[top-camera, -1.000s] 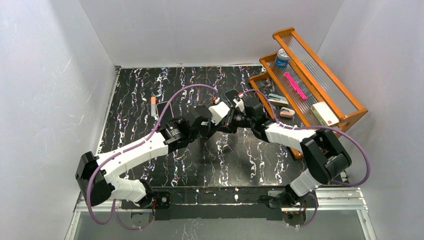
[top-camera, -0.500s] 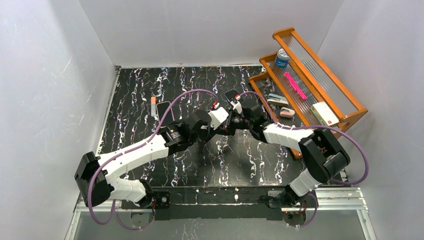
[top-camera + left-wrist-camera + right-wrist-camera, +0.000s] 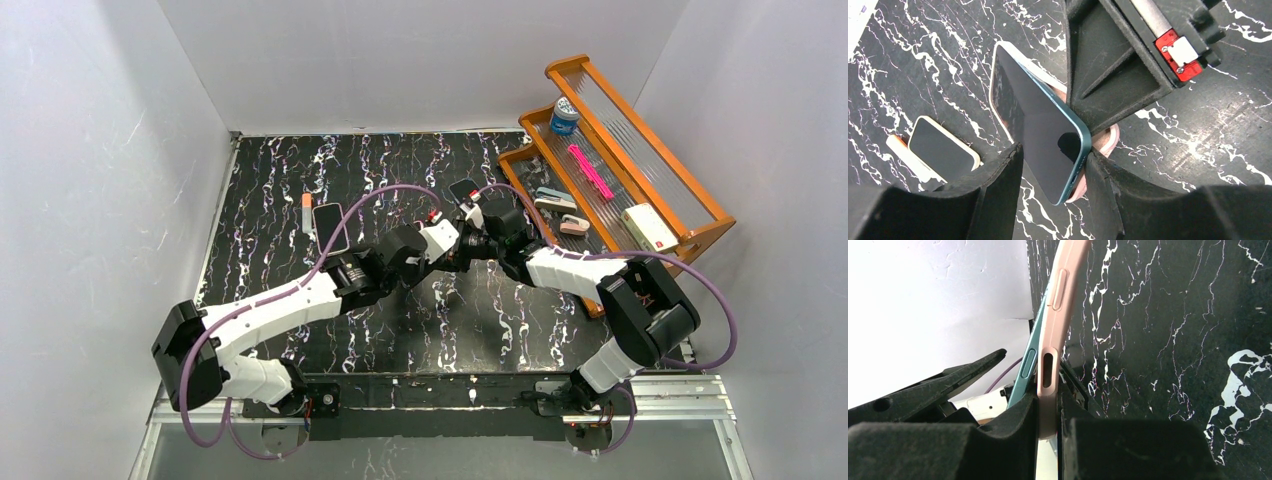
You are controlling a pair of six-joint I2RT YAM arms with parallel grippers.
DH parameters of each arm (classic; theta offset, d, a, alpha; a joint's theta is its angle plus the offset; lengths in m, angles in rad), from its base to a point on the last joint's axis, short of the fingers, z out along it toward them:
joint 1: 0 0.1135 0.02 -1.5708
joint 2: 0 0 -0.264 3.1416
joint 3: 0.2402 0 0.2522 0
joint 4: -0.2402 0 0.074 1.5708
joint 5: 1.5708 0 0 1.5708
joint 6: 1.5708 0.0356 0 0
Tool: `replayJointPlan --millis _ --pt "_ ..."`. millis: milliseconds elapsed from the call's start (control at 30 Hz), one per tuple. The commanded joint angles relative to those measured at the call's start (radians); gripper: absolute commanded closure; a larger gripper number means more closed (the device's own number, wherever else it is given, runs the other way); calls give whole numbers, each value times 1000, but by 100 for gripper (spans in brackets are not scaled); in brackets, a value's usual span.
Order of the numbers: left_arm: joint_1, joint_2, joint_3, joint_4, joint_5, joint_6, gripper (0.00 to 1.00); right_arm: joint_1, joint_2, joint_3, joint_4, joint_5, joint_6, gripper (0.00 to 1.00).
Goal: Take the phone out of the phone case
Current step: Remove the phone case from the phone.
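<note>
The left end effector stands at a middling width, astride the lower end of the teal-framed phone with its dark glass screen, not yet closed on it. The right end effector is pinched almost shut on the side wall of the pale pink silicone phone case, just beside a slot cut-out. Phone and case hang in the air between the two arms, above the black marble-patterned table. In the right wrist view the phone's teal edge stands out of the case at the near end and converges with it farther up. The far end looks seated, though I cannot tell how firmly.

The phone should handle as a rigid, fairly dense slab, slick on glass and frame and fragile if dropped, so the long edges are the place to hold it. The case looks soft and clingy. Its wall or a corner lip is where to take it and bend it back.

A second phone in a cream case lies flat on the table, well apart.
</note>
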Motion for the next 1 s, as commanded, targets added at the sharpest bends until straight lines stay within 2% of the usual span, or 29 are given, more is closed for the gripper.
replayJointPlan --millis 0,167,533,967 --pt "-18 29 -32 -11 -44 24 55 15 -41 56 111 -49 49 99" --pt "-62 73 -35 -11 -114 43 59 27 -66 59 109 -32 51 99" --pt "-90 58 -40 -3 -135 50 100 32 -65 41 104 -3 49 99" --pt "-153 -47 -29 -2 -121 10 100 34 -27 12 86 123 61 99"
